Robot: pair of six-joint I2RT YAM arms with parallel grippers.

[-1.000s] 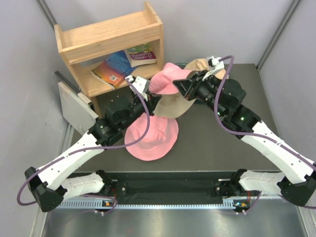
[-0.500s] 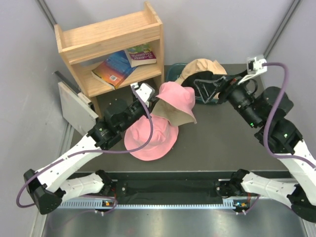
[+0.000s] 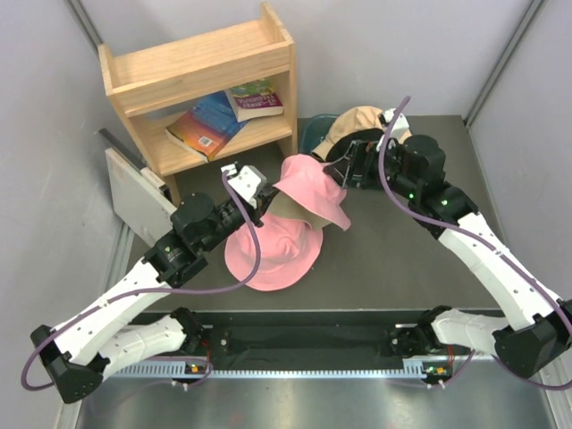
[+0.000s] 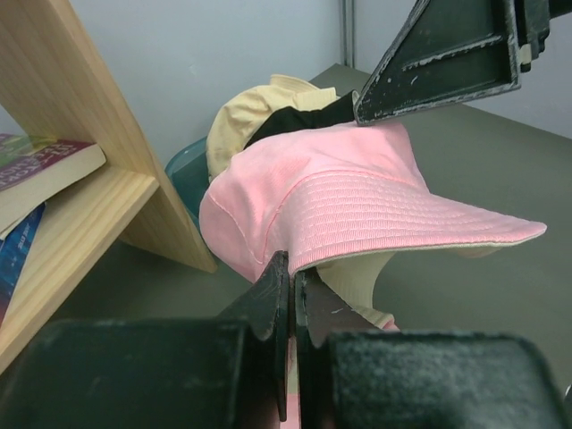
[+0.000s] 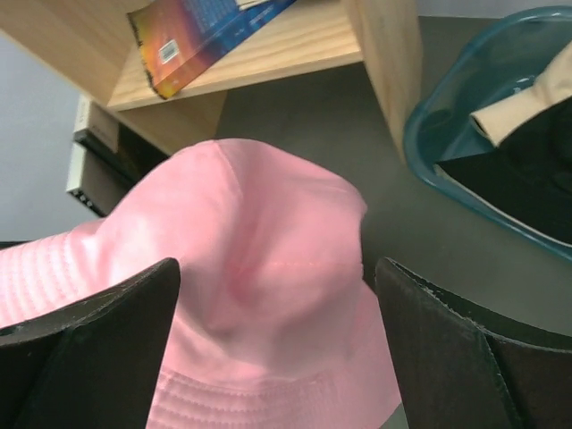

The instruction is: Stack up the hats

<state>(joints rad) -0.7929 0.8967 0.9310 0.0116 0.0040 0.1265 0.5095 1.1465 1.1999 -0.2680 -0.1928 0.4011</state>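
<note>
A pink hat (image 3: 313,186) sits on top of a tan hat (image 3: 288,209), and both are held up above a second pink hat (image 3: 273,252) that lies flat on the table. My left gripper (image 3: 268,198) is shut on the upper pink hat's brim (image 4: 308,255), with the tan hat (image 4: 362,279) hanging just under it. My right gripper (image 3: 338,168) is open over that hat's crown (image 5: 259,277), and its fingers (image 5: 89,349) stand apart on either side. Another tan hat (image 3: 357,121) and a black hat (image 5: 518,179) lie in the teal tub (image 5: 429,134).
A wooden bookshelf (image 3: 201,67) holding books (image 3: 210,121) stands at the back left, close to the left arm. A flat white panel (image 3: 134,192) leans beside it. The teal tub (image 3: 310,134) sits just behind the raised hats.
My right gripper let go of the pink hat, swung away to the right, then came back open over its crown. The hat settled lower on the tan hat. My left gripper stayed shut.
</note>
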